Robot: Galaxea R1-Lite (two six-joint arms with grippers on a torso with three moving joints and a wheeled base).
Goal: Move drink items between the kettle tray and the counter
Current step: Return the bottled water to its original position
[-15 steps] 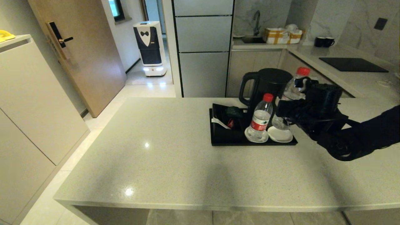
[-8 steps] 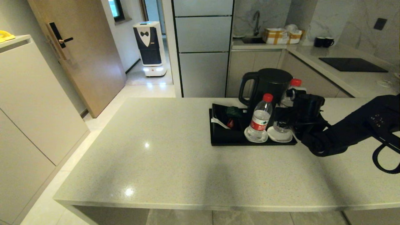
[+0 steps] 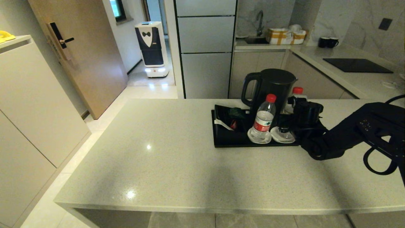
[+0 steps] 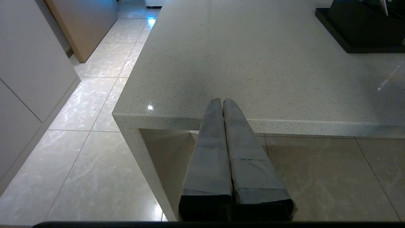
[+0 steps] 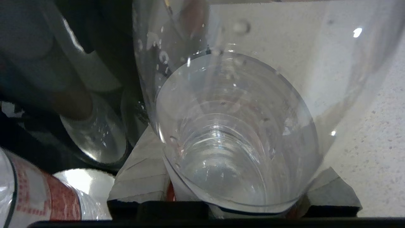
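Right gripper clasps the second water bottle over the right coaster on the kettle tray; seat its base flat before releasing, clear of the neighbouring bottle.

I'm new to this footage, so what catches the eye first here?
The right gripper stands out, its fingers shut on a water bottle at the right-hand coaster of the black tray. Beside it a second bottle stands on the other coaster, in front of a black kettle.
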